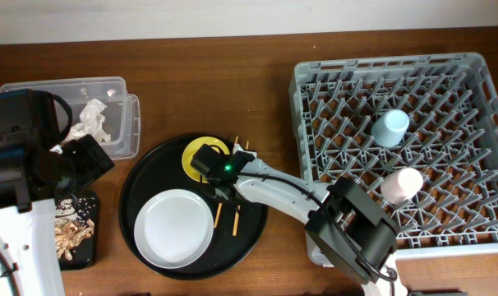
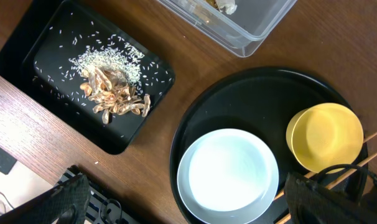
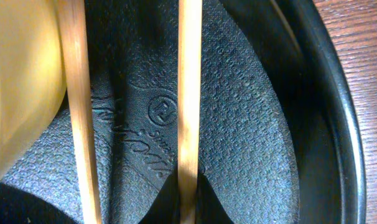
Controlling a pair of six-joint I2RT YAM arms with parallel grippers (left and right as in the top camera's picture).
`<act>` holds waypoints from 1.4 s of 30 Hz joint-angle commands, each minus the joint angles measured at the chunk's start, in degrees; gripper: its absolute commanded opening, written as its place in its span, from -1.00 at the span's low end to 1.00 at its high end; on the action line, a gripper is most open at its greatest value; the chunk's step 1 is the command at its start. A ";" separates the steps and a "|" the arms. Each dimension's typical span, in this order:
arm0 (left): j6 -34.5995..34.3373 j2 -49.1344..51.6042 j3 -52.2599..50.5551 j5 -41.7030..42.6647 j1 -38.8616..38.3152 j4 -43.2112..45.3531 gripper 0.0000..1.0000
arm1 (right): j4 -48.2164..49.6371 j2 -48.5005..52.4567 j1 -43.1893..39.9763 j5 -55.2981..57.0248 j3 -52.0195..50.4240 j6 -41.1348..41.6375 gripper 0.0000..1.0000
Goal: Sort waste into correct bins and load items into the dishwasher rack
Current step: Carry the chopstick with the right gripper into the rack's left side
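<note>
The work surface is a brown wooden table (image 1: 232,90) against a pale wall.

1. Far left: the left gripper (image 2: 191,205) hangs above the table. Its fingers stand wide apart at the bottom corners of the left wrist view, released and holding nothing.
2. The small black tray (image 1: 78,256) lies at the lower left. It contains brownish food scraps (image 2: 114,99) on a spread of white rice grains (image 2: 104,62).
3. The clear tub (image 1: 60,94) sits at the upper left. It contains the crumpled white napkin (image 1: 89,122).
4. Centre: the round black tray (image 1: 146,177) carries the pale plate (image 1: 177,228) at its near side and the yellow bowl (image 1: 195,152) at its far side.
5. The right gripper (image 1: 214,168) is low over the round tray, just beside the bowl and directly above the chopsticks (image 1: 219,214). The chopsticks lie side by side on the textured tray floor, one touching the bowl's edge. This claw is clenched.
6. Right: the dishwasher rack (image 1: 380,64) stands on the table. The light-blue cup (image 1: 390,127) and the pink cup (image 1: 403,185) stand among its pegs, apart from each other.
</note>
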 commanded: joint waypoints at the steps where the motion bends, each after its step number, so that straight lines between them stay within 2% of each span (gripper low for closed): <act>1: -0.52 -0.70 0.61 0.20 0.35 -0.02 0.99 | -1.66 -3.56 -0.87 0.31 -1.05 0.55 -0.92; 4: -0.52 -0.70 0.61 0.20 0.35 -0.02 0.98 | -5.66 -9.31 -3.82 2.27 -0.74 -0.79 -0.92; 9: -0.52 -0.70 0.61 0.20 0.35 -0.02 0.99 | -7.19 -23.76 -12.98 2.21 -0.66 -22.38 -0.91; 10: -0.52 -0.70 0.61 0.20 0.35 -0.02 0.99 | -7.85 -29.00 -17.59 2.16 -0.66 -30.08 -0.91; 13: -0.52 -0.70 0.61 0.20 0.35 -0.02 0.98 | -8.33 -33.81 -24.09 0.81 -0.68 -39.95 -0.92; 16: -0.52 -0.70 0.61 0.20 0.35 -0.02 0.99 | -8.35 -34.42 -29.20 -2.64 -0.74 -46.16 -0.91; 20: -0.52 -0.70 0.61 0.20 0.35 -0.02 0.98 | -7.87 -31.36 -31.82 -2.86 -1.01 -51.56 -0.91; 25: -0.52 -0.70 0.61 0.20 0.35 -0.02 0.99 | -2.86 -24.17 -33.79 -2.51 -1.05 -53.70 -0.85; 27: -0.52 -0.70 0.61 0.20 0.35 -0.02 0.98 | -2.51 -21.90 -33.81 -2.73 -1.05 -53.46 -0.72; 28: -0.52 -0.70 0.61 0.20 0.35 -0.02 0.99 | -2.54 -21.00 -33.81 -3.41 -1.05 -53.48 -0.49; 29: -0.52 -0.70 0.61 0.20 0.35 -0.02 0.98 | -2.58 -20.11 -33.75 -4.85 -1.05 -53.48 0.04; 30: -0.52 -0.70 0.61 0.20 0.35 -0.02 0.99 | -2.62 -19.32 -33.77 -6.56 -1.05 -53.48 0.35; 31: -0.52 -0.70 0.61 0.20 0.35 -0.02 0.98 | -2.71 -19.10 -33.77 -7.82 -1.05 -53.46 0.48; 36: -0.52 -0.70 0.61 0.20 0.35 -0.02 0.98 | -4.72 -20.31 -33.75 -11.80 -0.15 -47.98 0.53; 42: -0.52 -0.70 0.61 0.20 0.35 -0.02 0.98 | -6.47 -22.67 -32.30 -28.46 0.28 -47.15 0.53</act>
